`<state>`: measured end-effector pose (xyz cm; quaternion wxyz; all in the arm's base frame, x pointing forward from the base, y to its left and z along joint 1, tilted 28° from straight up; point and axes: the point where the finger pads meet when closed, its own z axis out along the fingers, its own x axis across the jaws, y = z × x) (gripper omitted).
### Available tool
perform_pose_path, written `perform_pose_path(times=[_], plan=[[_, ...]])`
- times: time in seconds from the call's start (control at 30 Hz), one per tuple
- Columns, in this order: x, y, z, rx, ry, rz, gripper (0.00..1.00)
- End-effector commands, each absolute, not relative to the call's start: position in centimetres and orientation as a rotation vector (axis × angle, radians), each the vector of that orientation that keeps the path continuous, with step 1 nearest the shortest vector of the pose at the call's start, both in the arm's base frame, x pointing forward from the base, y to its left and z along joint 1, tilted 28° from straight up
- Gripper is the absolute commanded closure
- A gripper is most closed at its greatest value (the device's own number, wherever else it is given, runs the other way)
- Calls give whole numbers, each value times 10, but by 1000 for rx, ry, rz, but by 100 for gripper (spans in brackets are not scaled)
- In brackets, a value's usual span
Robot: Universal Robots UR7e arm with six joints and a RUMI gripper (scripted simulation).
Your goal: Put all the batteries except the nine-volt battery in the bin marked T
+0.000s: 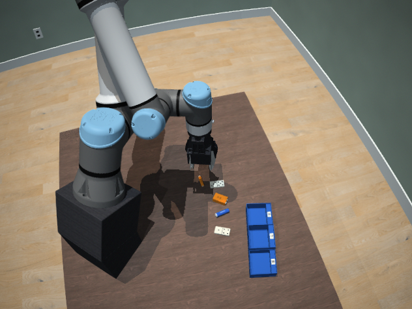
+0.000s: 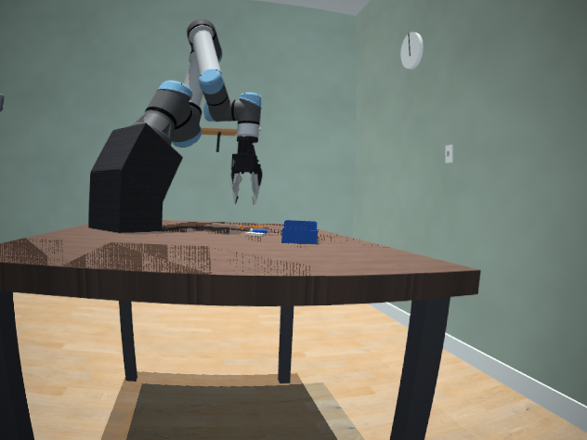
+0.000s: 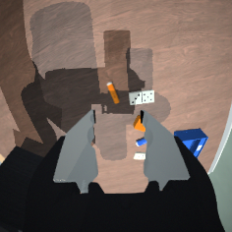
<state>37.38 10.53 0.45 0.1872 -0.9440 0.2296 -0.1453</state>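
Note:
A slim orange battery [image 1: 201, 180] lies on the dark table, and it also shows in the wrist view [image 3: 113, 92]. An orange nine-volt battery [image 1: 220, 198] lies a little nearer the bins, with a blue battery [image 1: 222, 212] just past it. Three blue bins [image 1: 261, 239] stand upright in a row at the right; their labels are too small to read. My gripper [image 1: 200, 167] hangs well above the table, over the slim orange battery, partly open with nothing between the fingers.
A white domino [image 1: 216, 183] lies beside the slim orange battery, and another domino [image 1: 222, 230] lies beyond the blue battery. The robot's black base block [image 1: 96, 219] stands at the table's left.

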Motion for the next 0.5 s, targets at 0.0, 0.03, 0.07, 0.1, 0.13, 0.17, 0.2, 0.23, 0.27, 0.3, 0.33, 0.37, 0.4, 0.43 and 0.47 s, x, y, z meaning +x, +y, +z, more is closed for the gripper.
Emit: perform_pose_path(times=[0.0, 0.03, 0.07, 0.1, 0.13, 0.17, 0.2, 0.23, 0.27, 0.3, 0.33, 0.37, 0.4, 0.43, 0.47], plan=[[373, 107, 4, -2709, 435, -452, 62], [373, 107, 4, -2709, 433, -452, 62], [373, 107, 4, -2710, 430, -453, 62], [373, 107, 4, -2711, 427, -453, 62], [373, 107, 4, -2711, 424, -454, 62], [373, 107, 4, -2712, 422, -454, 62], [373, 107, 4, -2712, 419, -455, 62], [373, 107, 4, -2713, 416, -455, 62], [373, 107, 4, -2713, 416, -455, 62], [373, 107, 4, -2713, 416, -455, 62], [373, 107, 4, -2715, 408, -457, 62], [373, 107, 4, -2715, 405, -457, 62], [373, 107, 4, -2716, 402, -458, 62], [373, 107, 4, -2716, 400, -458, 62], [373, 107, 4, -2717, 397, -459, 62]])
